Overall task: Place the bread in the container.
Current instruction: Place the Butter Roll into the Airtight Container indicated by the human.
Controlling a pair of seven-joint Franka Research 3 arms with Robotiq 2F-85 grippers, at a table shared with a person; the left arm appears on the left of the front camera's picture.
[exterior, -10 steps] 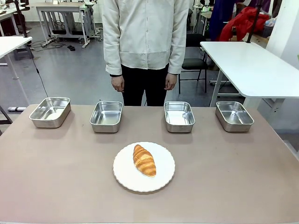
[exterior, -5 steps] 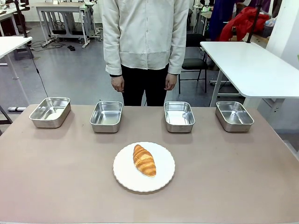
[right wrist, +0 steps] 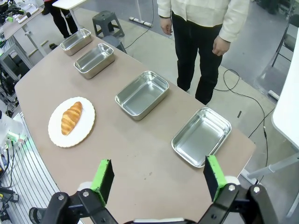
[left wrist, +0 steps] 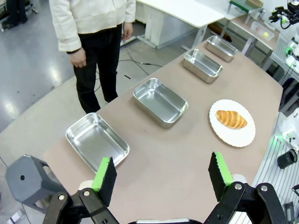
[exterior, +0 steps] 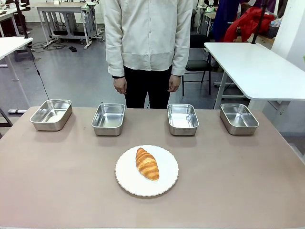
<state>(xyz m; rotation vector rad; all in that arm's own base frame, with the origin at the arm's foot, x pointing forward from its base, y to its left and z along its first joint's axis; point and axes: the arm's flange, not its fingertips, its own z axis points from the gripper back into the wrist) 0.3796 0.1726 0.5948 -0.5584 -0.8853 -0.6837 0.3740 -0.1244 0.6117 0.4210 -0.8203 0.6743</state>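
The bread (exterior: 147,163), a golden-brown croissant, lies on a round white plate (exterior: 167,183) at the table's middle front. Along the far edge stands a row of several empty steel trays, among them one left of centre (exterior: 108,119) and one right of centre (exterior: 183,119); nothing marks which is the container. My left gripper (left wrist: 161,161) hangs open high above the table's left end, with the bread (left wrist: 231,118) far off. My right gripper (right wrist: 158,162) is open above the right end, the bread (right wrist: 71,117) likewise distant.
A person in a white jacket (exterior: 147,33) stands at the far side, both hands hanging down behind the trays. The outer trays (exterior: 51,114) (exterior: 238,118) sit near the table's corners. A white table (exterior: 257,67) stands beyond on the right.
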